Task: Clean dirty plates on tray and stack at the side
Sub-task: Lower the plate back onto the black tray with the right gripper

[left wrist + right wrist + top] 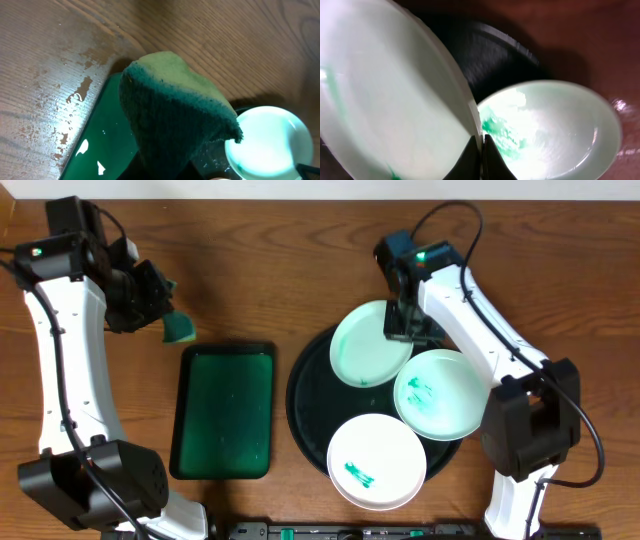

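Overhead: two plates (377, 462) lie on the round black tray (305, 405), a third is held above it.
Left wrist: left jaws closed on a soft sponge (170, 115), near the green tray (105, 145) corner.
Right wrist: right jaws clamped on the rear plate (385, 95) at its rim, plate tilted.
Judgement: plates rigid, slick, breakable. The thin rim is the only purchase.

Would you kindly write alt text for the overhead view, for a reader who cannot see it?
The right gripper pinches the rim of a pale-mint plate at the far side of the round black tray, which carries two teal-smeared plates. The left gripper holds a green sponge beyond a rectangular dark-green tray on the wooden table.
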You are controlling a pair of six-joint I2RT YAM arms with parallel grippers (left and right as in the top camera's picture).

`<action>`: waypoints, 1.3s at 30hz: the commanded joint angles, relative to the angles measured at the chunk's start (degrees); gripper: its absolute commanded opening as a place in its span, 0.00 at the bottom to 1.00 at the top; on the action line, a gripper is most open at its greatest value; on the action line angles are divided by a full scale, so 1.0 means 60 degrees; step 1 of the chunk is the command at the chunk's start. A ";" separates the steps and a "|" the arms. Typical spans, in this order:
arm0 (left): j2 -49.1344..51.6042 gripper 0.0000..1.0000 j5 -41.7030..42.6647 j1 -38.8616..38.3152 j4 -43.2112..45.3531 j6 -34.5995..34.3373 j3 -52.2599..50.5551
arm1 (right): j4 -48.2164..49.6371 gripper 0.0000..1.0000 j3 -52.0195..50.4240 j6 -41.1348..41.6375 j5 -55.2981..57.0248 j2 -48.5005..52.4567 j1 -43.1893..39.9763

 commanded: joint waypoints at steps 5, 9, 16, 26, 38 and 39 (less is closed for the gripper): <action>0.0004 0.07 0.0113 -0.0113 0.0000 0.0018 0.0233 | 0.1213 0.01 -0.1821 0.0441 -0.1275 -0.0204 0.0106; 0.0004 0.07 0.0117 -0.0113 0.0000 0.0018 0.0233 | 0.1792 0.01 -0.2324 0.0328 -0.1902 -0.0204 0.0171; 0.0004 0.07 0.0117 -0.0113 0.0004 0.0018 0.0233 | 0.2200 0.56 -0.2280 -0.0277 -0.2055 -0.0222 0.0448; 0.0004 0.07 0.0117 -0.0197 0.0000 0.0022 0.0233 | 0.1690 0.62 -0.1257 -0.1541 -0.1417 -0.0430 0.0455; 0.0004 0.07 0.0117 -0.0255 -0.0047 0.0022 0.0233 | 0.2524 0.65 -0.1512 -0.7399 -0.0616 -0.0532 0.0142; 0.0004 0.07 0.0117 -0.0255 -0.0047 0.0022 0.0233 | 0.2652 0.64 -0.1654 -0.7621 -0.0892 -0.0532 0.0058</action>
